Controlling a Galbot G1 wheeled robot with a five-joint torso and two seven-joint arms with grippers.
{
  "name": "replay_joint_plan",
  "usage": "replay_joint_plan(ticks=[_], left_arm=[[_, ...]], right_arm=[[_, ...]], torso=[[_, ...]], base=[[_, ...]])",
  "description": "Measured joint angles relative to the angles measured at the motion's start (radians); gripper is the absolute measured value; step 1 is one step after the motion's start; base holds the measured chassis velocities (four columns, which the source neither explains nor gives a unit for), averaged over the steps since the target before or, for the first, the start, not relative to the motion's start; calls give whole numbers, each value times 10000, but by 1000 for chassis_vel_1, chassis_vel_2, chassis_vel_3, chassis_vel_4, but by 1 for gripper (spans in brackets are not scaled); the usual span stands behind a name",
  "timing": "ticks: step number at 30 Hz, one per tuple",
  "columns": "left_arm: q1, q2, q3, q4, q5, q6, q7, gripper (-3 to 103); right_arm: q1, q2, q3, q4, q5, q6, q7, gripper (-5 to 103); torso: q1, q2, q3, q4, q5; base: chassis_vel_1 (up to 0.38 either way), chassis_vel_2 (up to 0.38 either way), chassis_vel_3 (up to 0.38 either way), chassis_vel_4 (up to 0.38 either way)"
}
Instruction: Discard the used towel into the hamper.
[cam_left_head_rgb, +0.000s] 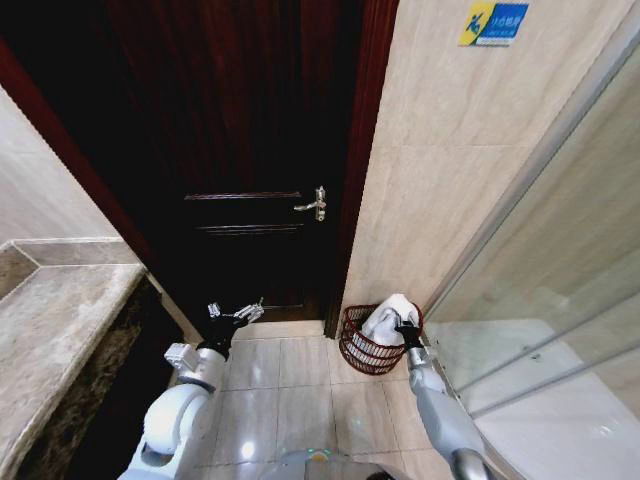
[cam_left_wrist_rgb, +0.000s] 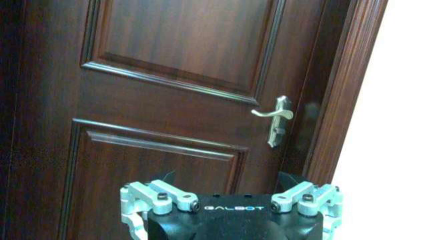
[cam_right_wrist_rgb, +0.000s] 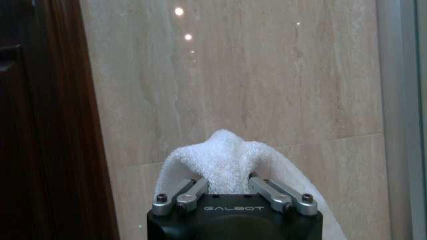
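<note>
A: Bathroom corner: dark door (cam_left_head_rgb: 250, 150), beige tile wall (cam_left_head_rgb: 450, 180), glass shower panel (cam_left_head_rgb: 560, 300) at 3 o'clock. Where's the towel?

B: Towel (cam_left_head_rgb: 388, 318) is white, bunched up over the hamper (cam_left_head_rgb: 365, 350), which sits on the floor by the door frame, about 5 o'clock from the handle (cam_left_head_rgb: 312, 205).

A: Right gripper?

B: Right gripper (cam_left_head_rgb: 406, 328) is at the hamper's 3 o'clock rim, jaws clenched on a fold of towel; the wrist view has terry pinched between both fingers (cam_right_wrist_rgb: 193, 192).

A: Left?

B: Left gripper (cam_left_head_rgb: 236, 313) is idle, spread wide, holding nothing, facing the door, well apart from the hamper.

A: Handling?

B: My guess: light, soft, limp, drapes and sags, not fragile. It could snag on the lattice. A pinch on a bunched fold works best, as it's held now.

A: Hidden stuff?

B: Can't tell how deep the towel sits in the hamper, or whether it touches the bottom. The gripper body covers its lower part. Hamper's far side is behind the towel.
</note>
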Motion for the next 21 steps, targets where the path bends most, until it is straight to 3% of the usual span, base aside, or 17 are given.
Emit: replay_joint_plan(ticks=[11,21], left_arm=[[1,0,0,0,0,0,0,100],[-3,0,0,0,0,0,0,100]], right_arm=[[-249,-61,111,176,-107,-78,-136,14],[-412,-53,105,325,-44,-77,-12,14]], torso=[[-2,0,-1,-1,0],[4,-1,2,2,0]], base=[[0,0,0,0],[-82,84,83,-91]])
